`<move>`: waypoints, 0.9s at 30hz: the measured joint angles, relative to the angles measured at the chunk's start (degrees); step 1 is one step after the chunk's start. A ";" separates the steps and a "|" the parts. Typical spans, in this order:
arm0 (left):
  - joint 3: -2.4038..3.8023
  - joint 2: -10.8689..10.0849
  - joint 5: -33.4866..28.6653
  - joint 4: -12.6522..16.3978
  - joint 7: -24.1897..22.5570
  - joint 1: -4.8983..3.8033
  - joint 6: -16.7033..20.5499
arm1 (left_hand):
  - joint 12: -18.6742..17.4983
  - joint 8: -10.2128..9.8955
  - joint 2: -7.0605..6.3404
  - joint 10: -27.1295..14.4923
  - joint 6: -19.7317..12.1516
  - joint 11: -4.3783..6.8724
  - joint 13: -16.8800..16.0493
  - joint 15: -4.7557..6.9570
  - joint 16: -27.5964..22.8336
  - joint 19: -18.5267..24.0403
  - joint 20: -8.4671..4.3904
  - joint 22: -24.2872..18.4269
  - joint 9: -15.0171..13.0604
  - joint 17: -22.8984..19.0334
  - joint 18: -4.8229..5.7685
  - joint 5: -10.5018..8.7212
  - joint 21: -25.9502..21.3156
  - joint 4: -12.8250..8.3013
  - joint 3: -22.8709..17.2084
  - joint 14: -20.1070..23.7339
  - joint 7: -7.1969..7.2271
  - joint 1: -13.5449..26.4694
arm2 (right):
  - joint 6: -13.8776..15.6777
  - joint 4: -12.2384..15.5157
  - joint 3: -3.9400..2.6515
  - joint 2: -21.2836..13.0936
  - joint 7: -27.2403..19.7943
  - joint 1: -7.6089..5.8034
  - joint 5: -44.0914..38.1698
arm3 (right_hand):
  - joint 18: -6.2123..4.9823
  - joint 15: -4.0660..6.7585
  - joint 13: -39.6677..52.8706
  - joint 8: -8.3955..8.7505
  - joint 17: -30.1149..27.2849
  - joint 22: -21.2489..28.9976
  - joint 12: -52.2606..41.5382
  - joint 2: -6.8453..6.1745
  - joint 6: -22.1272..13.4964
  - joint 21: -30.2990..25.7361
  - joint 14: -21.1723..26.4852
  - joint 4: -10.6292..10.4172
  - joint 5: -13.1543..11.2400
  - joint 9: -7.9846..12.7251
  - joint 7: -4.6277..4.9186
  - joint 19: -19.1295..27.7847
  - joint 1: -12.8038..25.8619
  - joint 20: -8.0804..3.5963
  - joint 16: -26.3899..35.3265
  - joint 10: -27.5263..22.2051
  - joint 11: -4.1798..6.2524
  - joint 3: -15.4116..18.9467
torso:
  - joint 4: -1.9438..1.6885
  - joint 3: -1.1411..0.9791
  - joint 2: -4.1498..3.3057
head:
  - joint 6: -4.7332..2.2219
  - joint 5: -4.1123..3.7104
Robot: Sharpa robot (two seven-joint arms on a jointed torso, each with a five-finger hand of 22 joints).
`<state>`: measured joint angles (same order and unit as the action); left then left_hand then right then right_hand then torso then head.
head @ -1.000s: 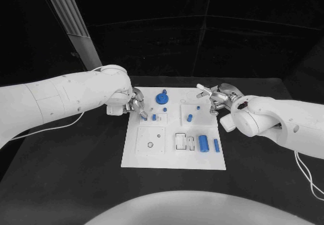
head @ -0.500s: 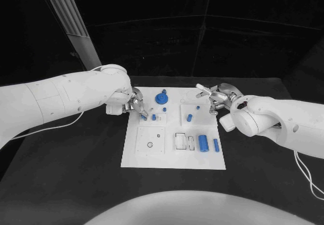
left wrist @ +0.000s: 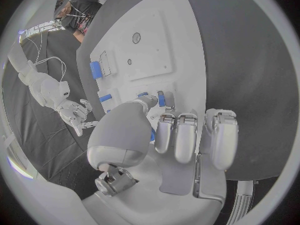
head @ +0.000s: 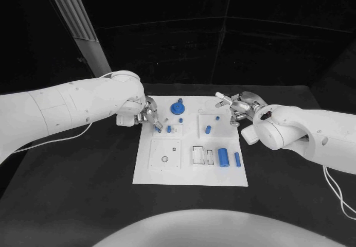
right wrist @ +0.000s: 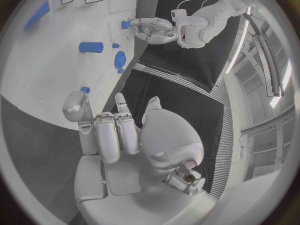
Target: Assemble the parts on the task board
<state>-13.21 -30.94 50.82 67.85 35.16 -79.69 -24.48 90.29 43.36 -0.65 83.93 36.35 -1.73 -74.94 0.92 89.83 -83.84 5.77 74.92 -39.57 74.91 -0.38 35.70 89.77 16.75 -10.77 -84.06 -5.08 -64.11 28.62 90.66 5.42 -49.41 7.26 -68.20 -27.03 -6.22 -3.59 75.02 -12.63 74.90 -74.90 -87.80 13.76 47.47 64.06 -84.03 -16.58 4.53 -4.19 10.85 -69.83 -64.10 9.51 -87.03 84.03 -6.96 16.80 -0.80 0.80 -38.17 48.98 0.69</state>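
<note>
Currently the left hand (head: 148, 116) is pinching a small blue part (head: 168, 128) at the task board's (head: 190, 176) left edge; the right hand (head: 238, 107) is hovering with fingers apart, holding nothing, at its right edge.

The left robot hand (head: 146, 116) is crowding the task board's (head: 185, 175) far left edge, fingers hanging over a small blue peg (head: 168, 128). The right robot hand (head: 238, 107) is hovering at the far right corner, fingers spread. Between them a blue knob (head: 177, 108) is standing up. Nearer, blue cylinders (head: 223, 156) are lying right of centre. Bare worktop (head: 82, 190) is stretching around the board.
</note>
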 measured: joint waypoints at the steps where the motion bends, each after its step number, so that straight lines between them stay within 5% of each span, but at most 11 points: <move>1: 0.00 -0.01 0.00 0.01 0.00 0.00 -0.02 | 0.00 0.00 0.00 0.00 0.00 0.00 0.00 0.00 0.00 0.00 0.00 0.00 0.01 0.00 0.00 0.00 0.00 0.00 0.00 0.00 0.00 0.00 | 0.00 -0.01 0.00 0.00 0.00 0.00 0.00 | 0.00 0.00 0.00 0.00 0.00 0.00 0.00 0.00 0.00 0.00 0.00 0.00 0.00 0.00 0.00 0.00 0.00 0.00 0.00 0.00 0.00 0.00 | -0.01 0.01 0.01 | -0.01 0.00; 27: 0.02 -0.08 0.05 0.16 0.02 0.00 -0.29 | 0.00 0.18 0.53 0.00 0.00 0.00 0.00 0.00 0.00 0.00 0.00 0.00 0.01 0.00 0.00 0.01 0.00 -0.16 0.16 0.00 0.00 -0.53 | 0.00 -0.10 0.00 0.06 0.05 0.00 -0.01 | 0.00 0.00 0.00 0.00 0.00 0.00 0.00 0.00 0.00 0.00 0.00 0.00 0.00 -0.01 0.00 0.00 0.00 0.00 0.00 0.00 0.00 0.00 | -0.04 0.01 -0.01 | -0.08 0.10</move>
<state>-13.19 -31.02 50.88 68.01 35.18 -79.69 -24.77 90.29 43.54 -0.12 83.93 36.35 -1.73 -74.94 0.91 89.83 -83.84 5.77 74.92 -39.56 74.91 -0.38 35.71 89.77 16.59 -10.61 -84.06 -5.08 -64.65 28.62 90.57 5.42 -49.35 7.31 -68.20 -27.04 -6.22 -3.59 75.02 -12.63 74.90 -74.90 -87.80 13.76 47.47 64.06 -84.03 -16.58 4.53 -4.20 10.85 -69.83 -64.10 9.51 -87.03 84.03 -6.96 16.80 -0.83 0.81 -38.17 48.90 0.79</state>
